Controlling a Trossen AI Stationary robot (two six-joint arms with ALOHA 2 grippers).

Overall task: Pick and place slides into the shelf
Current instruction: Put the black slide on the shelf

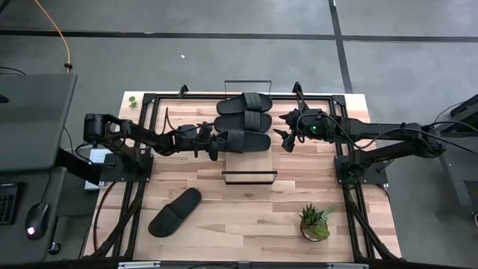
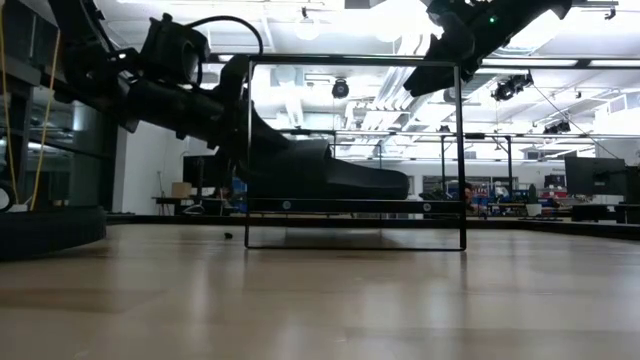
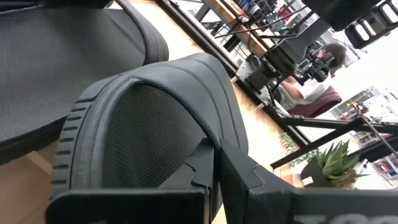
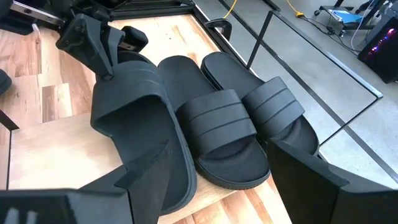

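On the shelf (image 1: 233,159): two slides (image 1: 243,111) placed; a third slide (image 1: 243,141) over the board, clenched in the left tool (image 1: 210,142). Right tool (image 1: 287,134) released, empty, beside it. Fourth slide (image 1: 175,211) remained on the table (image 1: 246,217).
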